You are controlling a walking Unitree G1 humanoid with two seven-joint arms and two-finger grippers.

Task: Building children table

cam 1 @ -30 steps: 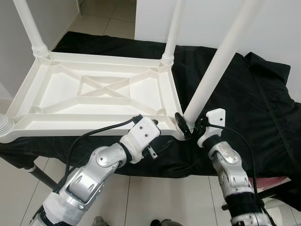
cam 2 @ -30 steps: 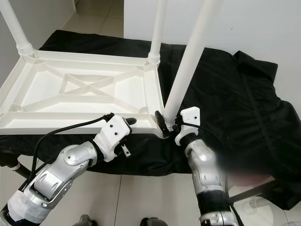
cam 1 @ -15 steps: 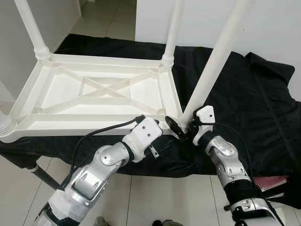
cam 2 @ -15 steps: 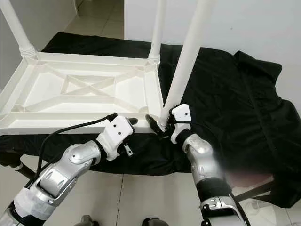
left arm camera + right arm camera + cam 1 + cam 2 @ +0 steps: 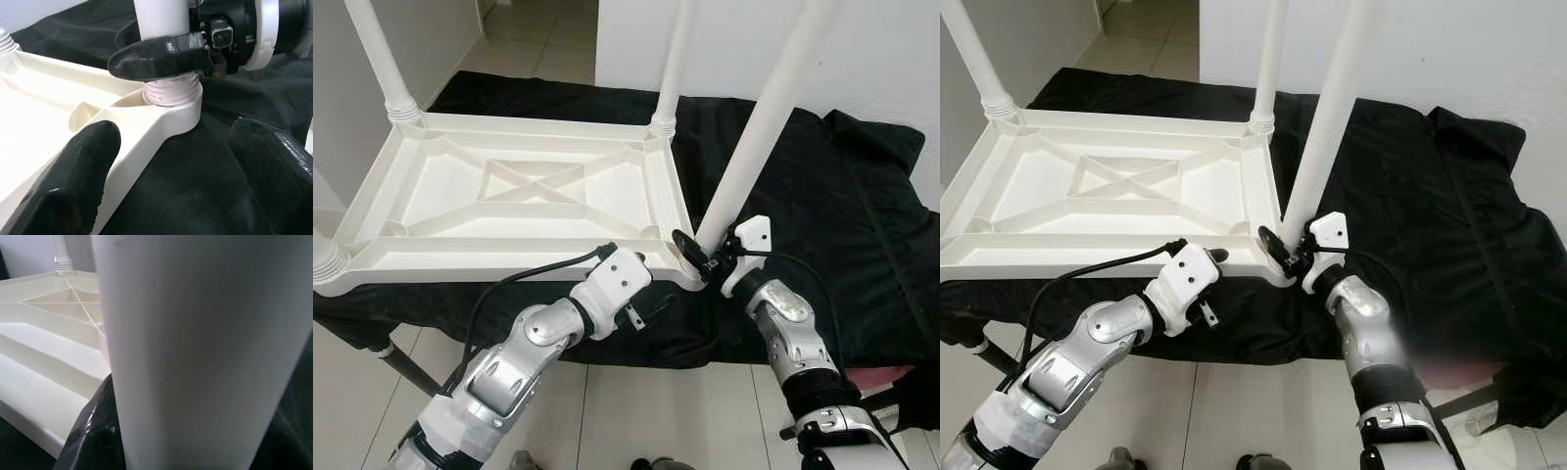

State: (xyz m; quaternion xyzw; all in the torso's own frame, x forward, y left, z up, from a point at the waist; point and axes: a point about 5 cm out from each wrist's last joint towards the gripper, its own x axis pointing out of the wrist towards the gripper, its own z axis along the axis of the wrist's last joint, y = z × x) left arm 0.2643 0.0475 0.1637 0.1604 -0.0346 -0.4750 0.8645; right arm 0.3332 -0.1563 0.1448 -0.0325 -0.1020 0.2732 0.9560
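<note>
- We note a white plastic children's table [image 5: 524,191] lying upside down on a black cloth [image 5: 842,186], underside up, with crossed ribs inside its shallow framed recess; nothing lies in that recess.
- The black cloth covers the worktop beneath; its near edge hangs over pale floor tiles [image 5: 636,411].
- Three legs stand upright from corner sockets: a far-left leg [image 5: 380,59], a far-right leg [image 5: 674,64] and a near-right leg [image 5: 759,127]. A ribbed collar [image 5: 323,262] shows at the near-left corner, cut off by the frame edge.
- Our right claw [image 5: 698,257] is closed around the base of the near-right leg, just above its threaded collar where it meets the corner socket [image 5: 171,100]. In the left wrist view one black finger [image 5: 156,56] wraps across the front of the leg.
- Our left claw [image 5: 166,166] is open, fingers spread wide, held at the table's near rim, just beside that same corner; one finger sits over the rim, the other over the cloth. It grips nothing.
- A black cable [image 5: 524,279] runs along the left arm.
</note>
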